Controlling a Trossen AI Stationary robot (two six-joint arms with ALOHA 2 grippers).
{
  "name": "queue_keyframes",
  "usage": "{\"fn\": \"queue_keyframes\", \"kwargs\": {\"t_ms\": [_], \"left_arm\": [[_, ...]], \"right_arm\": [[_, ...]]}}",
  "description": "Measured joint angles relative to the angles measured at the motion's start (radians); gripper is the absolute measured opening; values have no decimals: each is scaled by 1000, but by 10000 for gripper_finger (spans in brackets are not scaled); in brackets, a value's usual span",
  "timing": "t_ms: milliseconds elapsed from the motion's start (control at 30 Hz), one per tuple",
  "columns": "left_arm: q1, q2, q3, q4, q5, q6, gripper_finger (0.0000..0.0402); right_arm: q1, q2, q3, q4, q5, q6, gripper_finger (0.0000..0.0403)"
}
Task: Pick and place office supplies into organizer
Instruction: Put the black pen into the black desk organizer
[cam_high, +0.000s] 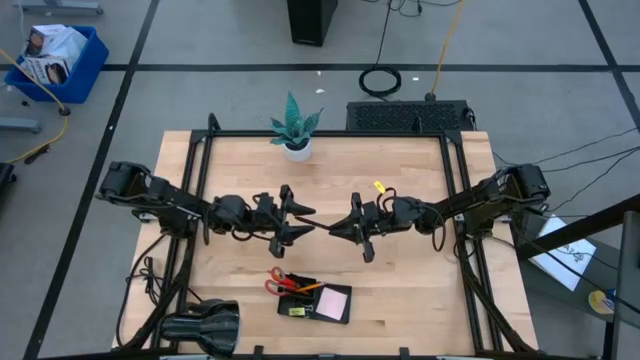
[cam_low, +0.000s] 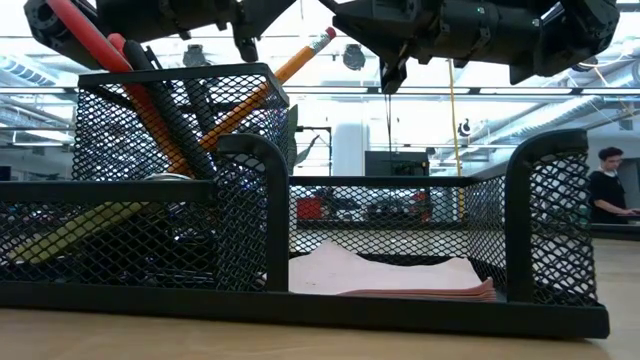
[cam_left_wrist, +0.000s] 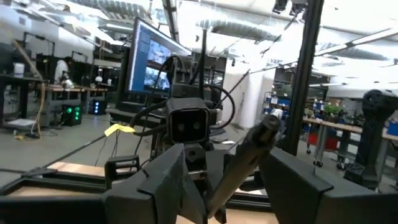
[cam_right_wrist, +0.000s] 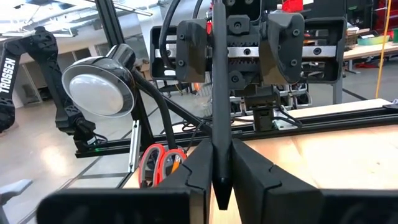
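My right gripper (cam_high: 337, 228) hovers over the table's middle, shut on a thin black pen (cam_right_wrist: 219, 81) that lies level. My left gripper (cam_high: 304, 221) faces it from the left, open. Its two fingers (cam_right_wrist: 194, 43) stand on either side of the pen's far part, which also shows between them in the left wrist view (cam_left_wrist: 249, 158). Whether a left finger touches the pen I cannot tell. The black mesh organizer (cam_high: 322, 318) sits near the front edge. It holds red-handled scissors (cam_high: 274, 283), an orange pencil (cam_low: 290, 62) and a pink note pad (cam_high: 332, 302). My right gripper pinches the pen near its tapered end (cam_right_wrist: 219, 163) between its two fingers. The fingers come level from the table's right and hold the pen. The pen points from them toward my left gripper, lifted clear of the table.
A potted teal plant (cam_high: 295, 135) stands at the table's far edge and a black lamp (cam_high: 205, 325) at the near left corner. A small yellow tag (cam_high: 379, 186) shows beside the right arm. Bare wood lies between the grippers and the organizer.
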Motion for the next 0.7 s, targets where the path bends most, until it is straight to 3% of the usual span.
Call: {"fn": "queue_keyframes", "kwargs": {"t_ms": [467,600,700], "left_arm": [[-23,0,0,1,-47,39,50],[-23,0,0,1,-52,40,26],[-23,-1,-1,1,-52,29,30]], "right_arm": [[0,0,0,0,25,0,42],[0,0,0,0,26,0,40],[0,0,0,0,25,-1,38]]}}
